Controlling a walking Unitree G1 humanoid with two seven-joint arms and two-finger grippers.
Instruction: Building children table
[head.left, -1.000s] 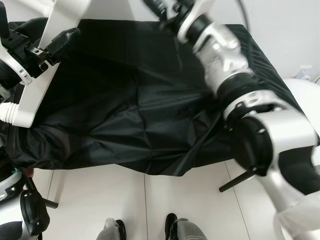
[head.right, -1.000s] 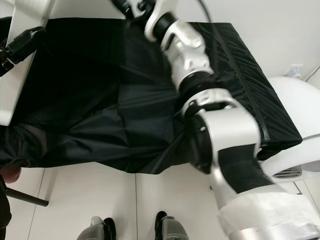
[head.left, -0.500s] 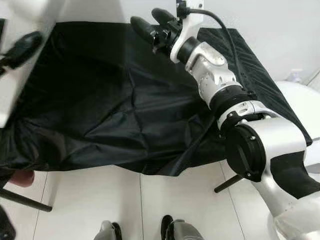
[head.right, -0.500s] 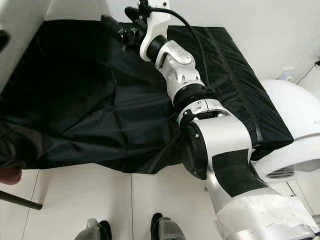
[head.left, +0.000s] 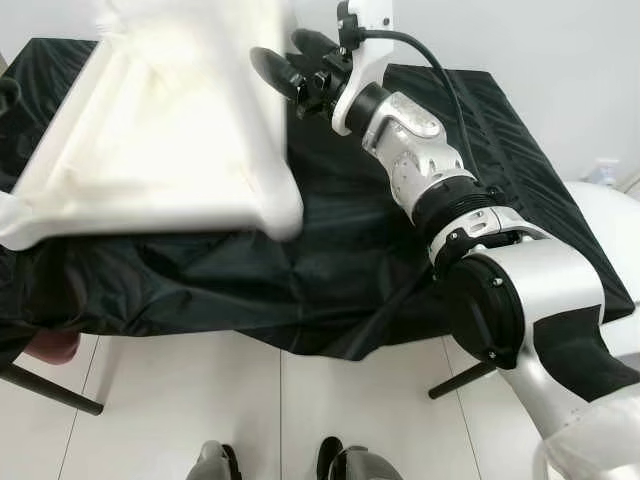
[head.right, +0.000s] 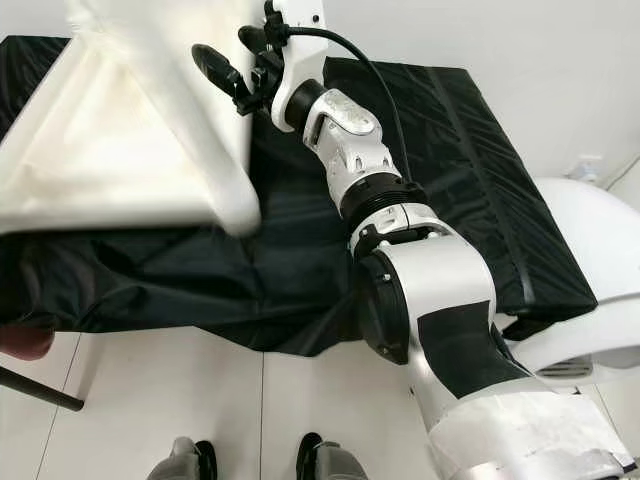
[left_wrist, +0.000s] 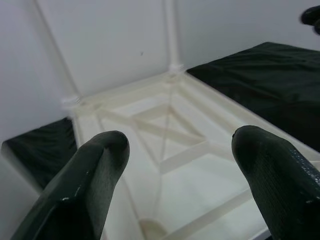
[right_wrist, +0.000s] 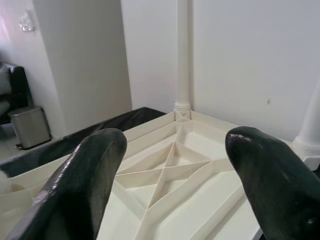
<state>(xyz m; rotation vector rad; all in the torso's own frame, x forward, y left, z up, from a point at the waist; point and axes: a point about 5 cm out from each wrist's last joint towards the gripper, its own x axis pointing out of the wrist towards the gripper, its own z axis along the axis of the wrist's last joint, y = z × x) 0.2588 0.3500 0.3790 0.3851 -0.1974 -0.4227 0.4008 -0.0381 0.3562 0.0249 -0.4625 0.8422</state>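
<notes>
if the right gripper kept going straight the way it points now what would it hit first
Most likely a white table leg or the wall behind it. The right gripper, fingers apart, aims about level, over the table top's ribbed underside, which lies upturned over the black cloth with legs standing up. Depth is hard to judge, so how soon is unclear.

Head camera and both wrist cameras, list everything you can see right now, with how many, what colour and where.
white plastic children's table top: one, white, upside down, ribbed underside showing, over the left part of the black cloth
white table legs: at least two, white, upright at the top's far corners
black cloth: one, black, draped over a work surface
white rounded object: one, white, right of the cloth
small bin: one, grey, on the floor
right gripper: black fingers apart, beside the top's right edge
left gripper: black fingers apart, facing the ribbed underside
</notes>
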